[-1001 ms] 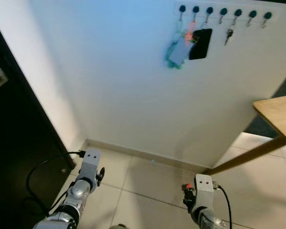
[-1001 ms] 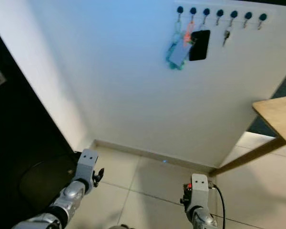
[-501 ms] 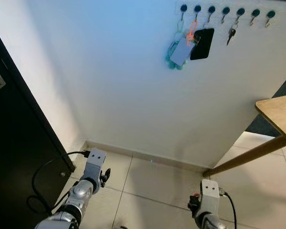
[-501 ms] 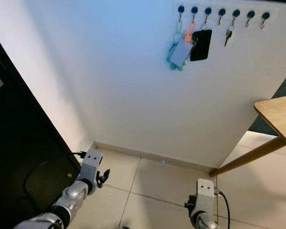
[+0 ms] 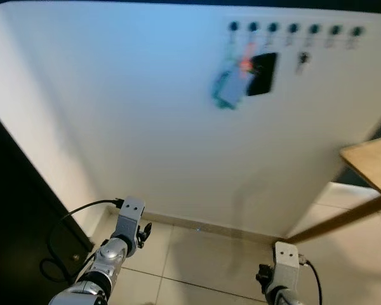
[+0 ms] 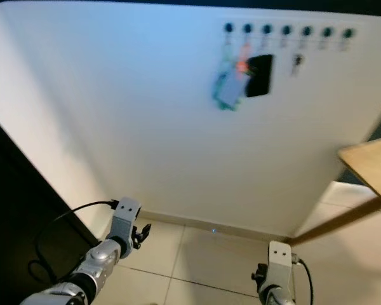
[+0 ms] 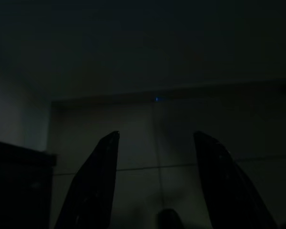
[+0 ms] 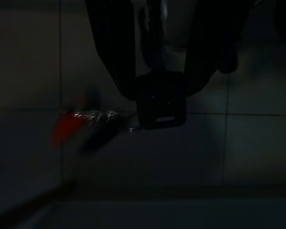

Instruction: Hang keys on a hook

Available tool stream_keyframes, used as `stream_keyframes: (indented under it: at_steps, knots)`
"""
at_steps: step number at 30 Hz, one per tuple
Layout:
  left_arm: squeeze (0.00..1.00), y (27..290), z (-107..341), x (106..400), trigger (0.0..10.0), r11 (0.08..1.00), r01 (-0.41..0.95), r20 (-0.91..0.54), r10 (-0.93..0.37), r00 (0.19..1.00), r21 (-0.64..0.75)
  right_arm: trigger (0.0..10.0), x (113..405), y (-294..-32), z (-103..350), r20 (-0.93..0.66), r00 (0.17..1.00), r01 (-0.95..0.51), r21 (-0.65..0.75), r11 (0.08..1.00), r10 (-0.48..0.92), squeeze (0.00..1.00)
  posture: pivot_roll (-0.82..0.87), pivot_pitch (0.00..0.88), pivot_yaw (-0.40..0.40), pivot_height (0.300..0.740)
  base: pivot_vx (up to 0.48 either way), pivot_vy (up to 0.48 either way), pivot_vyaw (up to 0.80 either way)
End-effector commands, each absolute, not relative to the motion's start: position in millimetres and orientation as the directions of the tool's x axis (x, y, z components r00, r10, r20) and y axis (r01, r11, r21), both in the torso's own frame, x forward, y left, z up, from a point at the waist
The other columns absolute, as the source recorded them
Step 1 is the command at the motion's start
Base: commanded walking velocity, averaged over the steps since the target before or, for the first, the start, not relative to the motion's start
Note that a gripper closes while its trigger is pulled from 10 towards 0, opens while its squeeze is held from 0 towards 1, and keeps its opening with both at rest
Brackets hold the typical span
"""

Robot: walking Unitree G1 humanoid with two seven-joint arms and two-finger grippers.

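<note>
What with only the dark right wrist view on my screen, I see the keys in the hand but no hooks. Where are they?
Observer: The row of hooks is high on the white wall, far above the right hand, which hangs low over the floor tiles.
Operator: Is any hook free?
Observer: The two rightmost hooks look bare, though the head view is blurred.
Operator: Is the other hand busy?
Observer: No. The left hand is open and holds nothing.
</note>
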State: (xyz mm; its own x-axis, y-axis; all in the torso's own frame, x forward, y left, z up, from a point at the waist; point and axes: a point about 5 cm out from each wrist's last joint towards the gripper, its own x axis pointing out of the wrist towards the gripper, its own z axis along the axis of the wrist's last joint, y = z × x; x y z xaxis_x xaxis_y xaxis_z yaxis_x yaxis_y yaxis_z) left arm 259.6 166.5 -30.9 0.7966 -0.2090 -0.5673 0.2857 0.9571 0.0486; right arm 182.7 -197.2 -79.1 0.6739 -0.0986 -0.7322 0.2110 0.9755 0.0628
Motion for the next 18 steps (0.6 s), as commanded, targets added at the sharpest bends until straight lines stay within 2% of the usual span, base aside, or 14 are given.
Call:
stream_keyframes:
  at_steps: [1,5,13,18]
  knots:
    - [0.0,167.2,-30.4,260.6,10.0,0.956,0.289,-0.57,-0.209,0.795,0.051,10.0,183.8,-192.5,-79.0,-0.727,0.681,0.206,0.078,0.975,-0.086,0.0,0.04,0.028,0.015,0.74,0.469,0.0,0.0]
    - [0.0,167.3,-30.0,261.0,10.0,0.956,0.29,-0.569,-0.21,0.795,0.052,10.0,184.4,-192.2,-78.4,-0.719,0.69,0.213,0.094,0.973,-0.082,0.0,0.04,0.028,0.016,0.74,0.472,0.0,0.0]
    - [0.0,167.1,-29.9,261.0,10.0,0.955,0.292,-0.568,-0.212,0.795,0.053,10.0,184.9,-190.8,-78.0,-0.713,0.697,0.207,0.098,0.973,-0.076,0.0,0.04,0.032,0.015,0.74,0.471,0.0,-0.76]
    - [0.0,170.3,-30.0,259.7,10.0,0.959,0.274,-0.557,-0.189,0.809,0.072,10.0,182.8,-188.3,-79.2,-0.718,0.693,0.182,0.083,0.98,-0.068,0.0,0.04,0.037,0.014,0.74,0.052,0.0,0.0]
